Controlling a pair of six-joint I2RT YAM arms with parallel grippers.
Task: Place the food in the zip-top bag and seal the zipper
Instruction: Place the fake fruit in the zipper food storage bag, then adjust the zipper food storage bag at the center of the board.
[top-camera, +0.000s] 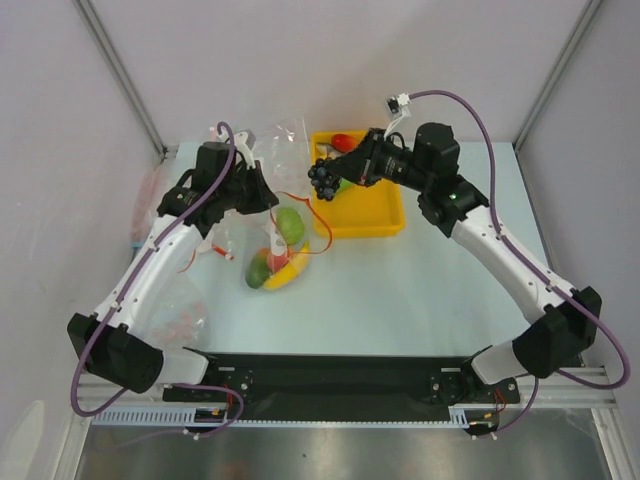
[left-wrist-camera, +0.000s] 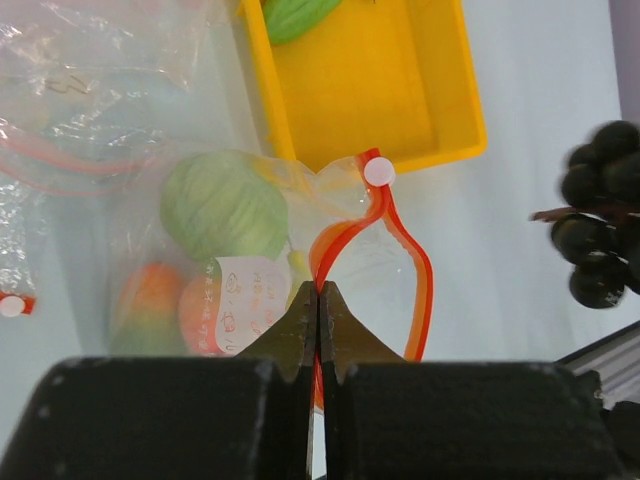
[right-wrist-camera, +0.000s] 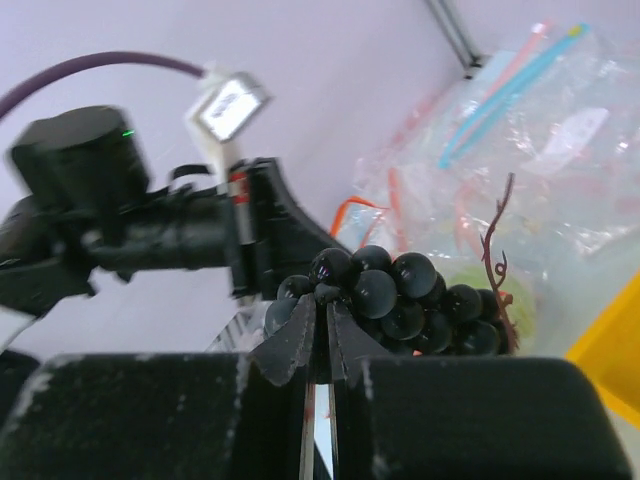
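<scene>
Right gripper (right-wrist-camera: 320, 312), closed on the grape bunch (right-wrist-camera: 405, 295) over the yellow tray (top-camera: 395, 228)'s left edge, and left gripper (left-wrist-camera: 318, 297), pinched shut on the red zipper (left-wrist-camera: 425, 290) of the bag (top-camera: 270, 245) beside the tray near the worktop (top-camera: 420, 290)'s far edge; the narrow, floppy mouth may deflect the bunch.
</scene>
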